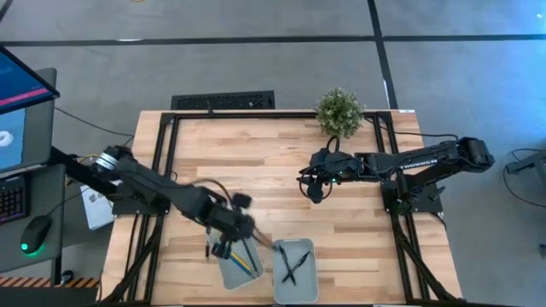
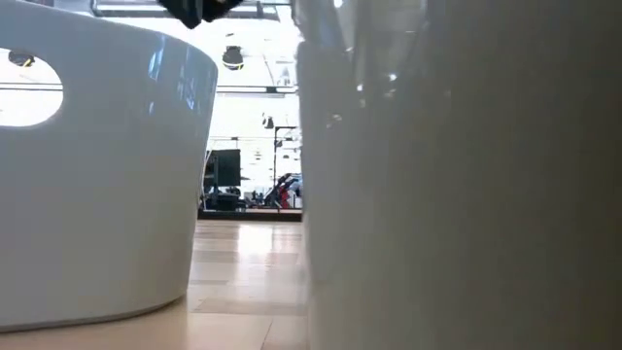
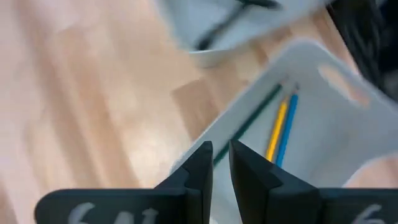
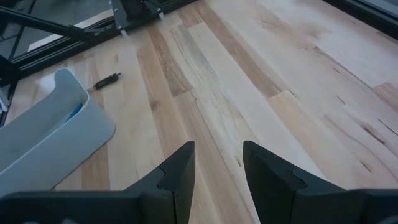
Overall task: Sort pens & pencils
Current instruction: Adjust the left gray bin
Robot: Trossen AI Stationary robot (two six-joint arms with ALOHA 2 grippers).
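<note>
Two white bins stand at the table's near edge. The left bin (image 1: 229,275) holds a yellow pencil (image 3: 277,127), a light blue pencil (image 3: 287,127) and a thin dark green stick (image 3: 252,118). The right bin (image 1: 297,286) holds crossed black pens (image 1: 293,263). My left gripper (image 3: 221,155) hangs over the left bin's far right corner, its fingers only a stick's width apart. One short dark pen (image 4: 107,81) lies on the wood just left of that bin. My right gripper (image 4: 217,162) is open above the table's middle (image 1: 314,189), holding nothing. My left gripper is above the dark green stick, with nothing held between its fingertips. The fingers come from above, slanting toward the near edge. The stick lies along the bin's inner wall, beside the two pencils.
A small potted plant (image 1: 339,112) stands at the far edge, behind my right arm. In the low view the bins' white walls (image 2: 97,175) fill the picture. Bare wood (image 4: 249,93) stretches between my right gripper and the bins.
</note>
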